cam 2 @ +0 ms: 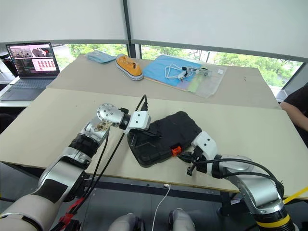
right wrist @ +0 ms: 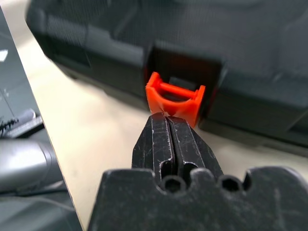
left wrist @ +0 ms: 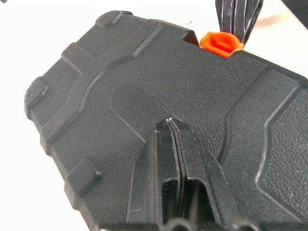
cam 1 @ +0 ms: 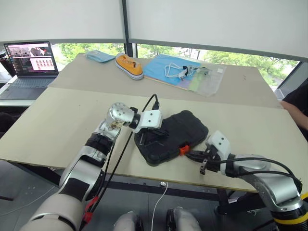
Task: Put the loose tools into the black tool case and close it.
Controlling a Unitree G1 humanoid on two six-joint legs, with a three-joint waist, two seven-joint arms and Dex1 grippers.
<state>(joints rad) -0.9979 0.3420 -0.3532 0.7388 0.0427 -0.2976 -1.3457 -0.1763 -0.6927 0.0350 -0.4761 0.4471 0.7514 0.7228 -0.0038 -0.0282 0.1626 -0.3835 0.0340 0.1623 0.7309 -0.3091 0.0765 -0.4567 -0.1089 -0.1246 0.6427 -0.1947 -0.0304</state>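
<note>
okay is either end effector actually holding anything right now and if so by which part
Nothing is held. The left end effector is shut, pressing on the black tool case lid; the right end effector is shut, tips at the orange latch.

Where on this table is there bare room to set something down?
Bare tabletop lies between the laptop and the closed black tool case, and again beyond the case toward the table's right edge. It is crowded at the far side, around the yellow shoe and blue mat, and at the case's orange latch.
</note>
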